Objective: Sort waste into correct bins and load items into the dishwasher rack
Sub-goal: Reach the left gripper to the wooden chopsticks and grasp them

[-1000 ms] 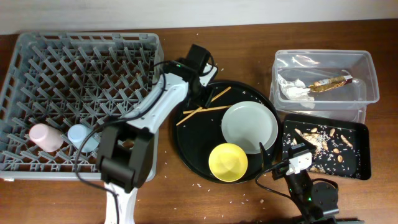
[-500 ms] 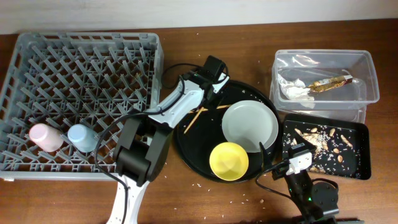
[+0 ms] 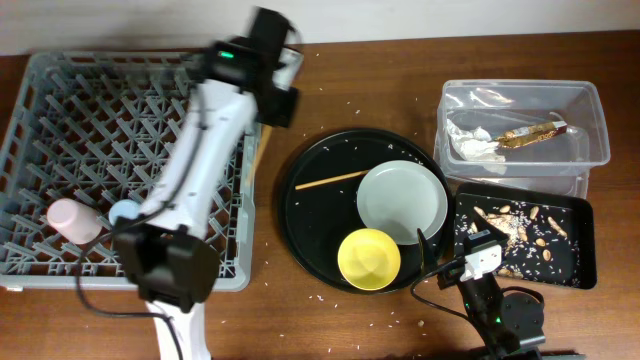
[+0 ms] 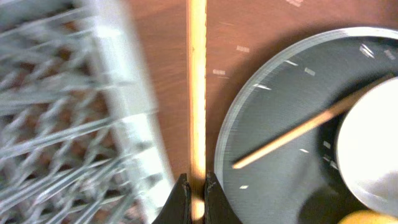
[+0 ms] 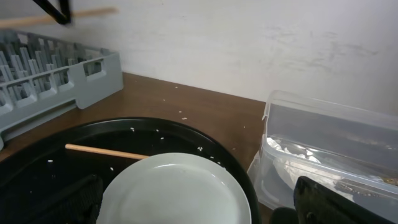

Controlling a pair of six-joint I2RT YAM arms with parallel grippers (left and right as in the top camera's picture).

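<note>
My left gripper [image 4: 196, 200] is shut on one wooden chopstick [image 4: 197, 93], held in the air between the grey dishwasher rack [image 3: 90, 110] and the round black tray [image 3: 310, 215]. Overhead, that gripper [image 3: 279, 104] hangs by the rack's far right corner. A second chopstick [image 3: 330, 181] lies on the round tray beside the grey-green plate [image 3: 401, 203] and the yellow bowl [image 3: 367, 259]. A pink cup [image 3: 70, 220] and a blue cup [image 3: 122, 212] stand in the rack. The tissue [image 3: 470, 140] and the wrapper [image 3: 530, 132] lie in the clear tub [image 3: 590, 120]. My right gripper [image 5: 196, 208] is open and raised in front of the plate.
The shallow black tray [image 3: 580, 240] with food scraps sits below the clear tub at the right. Crumbs dot the brown table [image 3: 400, 75]. A white wall [image 5: 249, 43] rises behind the table.
The left gripper shut on one chopstick on the round tray and carried it up and left to the rack's far corner. The other chopstick stayed on the tray. The right arm held still.
</note>
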